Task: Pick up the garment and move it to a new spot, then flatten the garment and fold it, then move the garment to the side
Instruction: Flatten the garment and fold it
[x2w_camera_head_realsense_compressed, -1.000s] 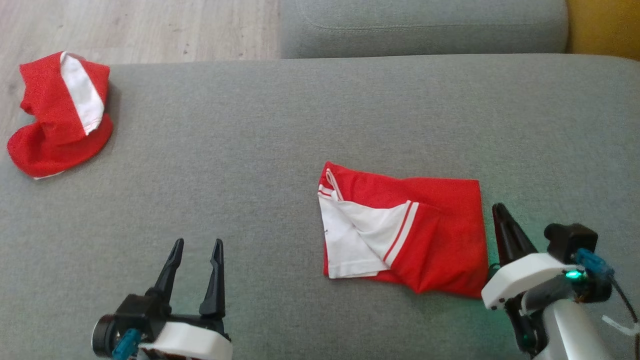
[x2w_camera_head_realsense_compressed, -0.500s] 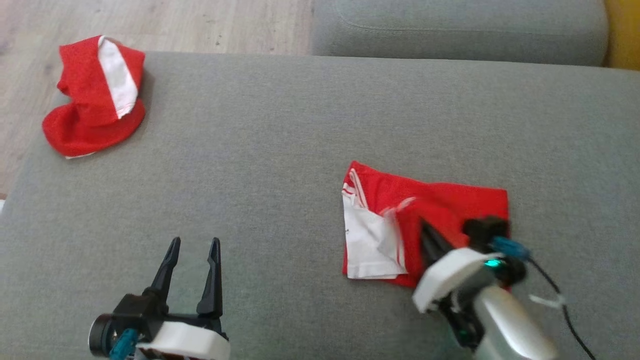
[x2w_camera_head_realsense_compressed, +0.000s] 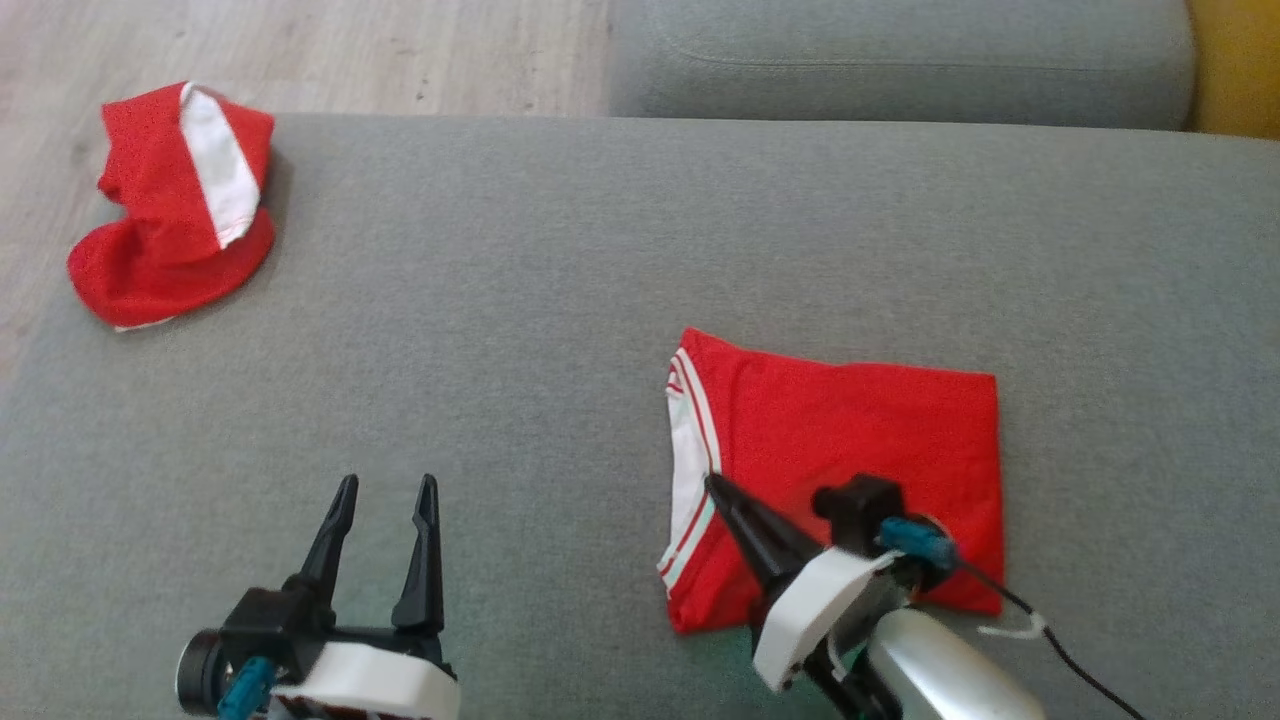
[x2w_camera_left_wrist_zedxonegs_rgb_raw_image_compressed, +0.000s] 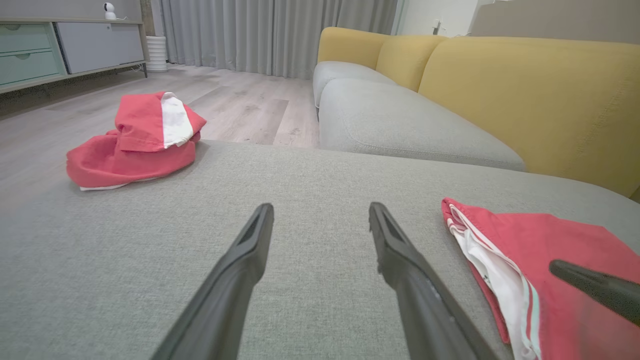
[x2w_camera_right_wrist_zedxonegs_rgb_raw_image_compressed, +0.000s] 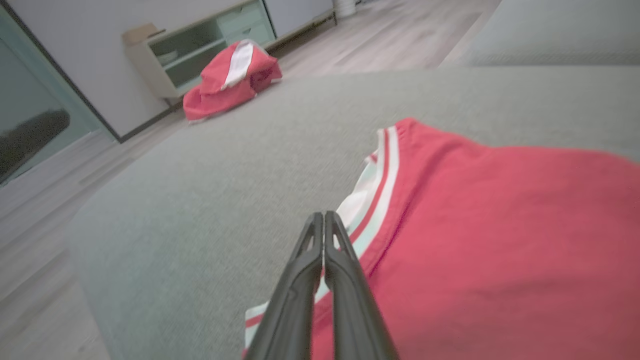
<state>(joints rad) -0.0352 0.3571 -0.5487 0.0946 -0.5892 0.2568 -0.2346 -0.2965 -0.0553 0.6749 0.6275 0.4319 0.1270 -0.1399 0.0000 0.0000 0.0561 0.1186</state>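
Grey couch (x2w_camera_head_realsense_compressed: 500, 300) holds a folded red garment (x2w_camera_head_realsense_compressed: 860, 430); the right gripper (x2w_camera_head_realsense_compressed: 712, 482) (fingers together) is over its left edge, and the left gripper (x2w_camera_head_realsense_compressed: 388, 485) has its fingers apart.

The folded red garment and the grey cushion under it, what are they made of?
Folded red garment: probably soft knit jersey, matte, lying limp with shallow creases and striped white trim. Grey cushion: woven upholstery fabric, matte, with a fine flecked weave.

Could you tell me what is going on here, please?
The robot is working on a folded red garment lying on the grey sofa cushion. Its right gripper is shut, with its tip at the garment's striped left edge, apparently pressing it rather than holding it. The left gripper hangs open over bare cushion. A second red garment lies crumpled at the far left corner.
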